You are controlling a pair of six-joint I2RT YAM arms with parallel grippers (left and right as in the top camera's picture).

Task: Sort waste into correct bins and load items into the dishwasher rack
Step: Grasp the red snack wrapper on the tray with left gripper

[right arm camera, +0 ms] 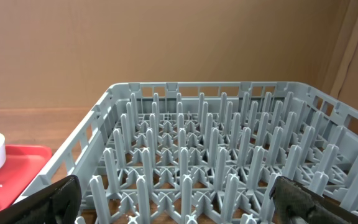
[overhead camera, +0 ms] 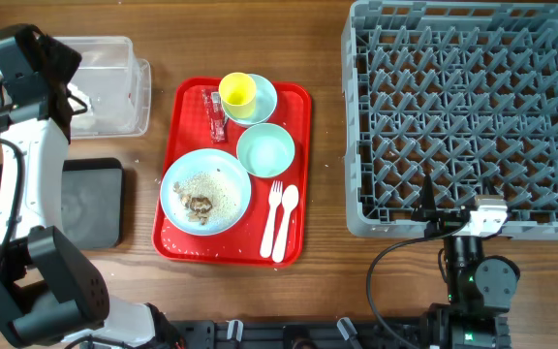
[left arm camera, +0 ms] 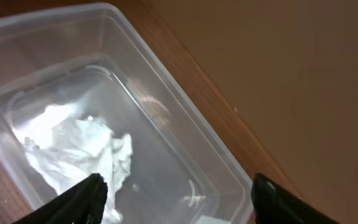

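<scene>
A crumpled white tissue [left arm camera: 79, 155] lies inside the clear tub [left arm camera: 166, 112], which sits at the back left in the overhead view [overhead camera: 114, 92]. My left gripper [left arm camera: 176, 193] is open and empty just above the tub, beside the tissue. The black tray [overhead camera: 90, 199] lies in front of the tub. The pale blue plate [overhead camera: 223, 174] holds brown scraps and rice crumbs [overhead camera: 200, 204]. A red sachet [overhead camera: 216, 114], yellow cup [overhead camera: 237, 90] in a small blue bowl [overhead camera: 263, 100], mint bowl [overhead camera: 265, 150], fork [overhead camera: 272, 218] and spoon [overhead camera: 287, 218] rest nearby. My right gripper [right arm camera: 179, 199] is open at the near edge of the grey rack [overhead camera: 468, 116].
The dishes, cutlery and sachet all sit on a large red tray [overhead camera: 187, 242] in the middle of the wooden table. The rack's pegs [right arm camera: 185, 162] stand upright with nothing between them. The left arm's white link [overhead camera: 22, 184] reaches over the black tray.
</scene>
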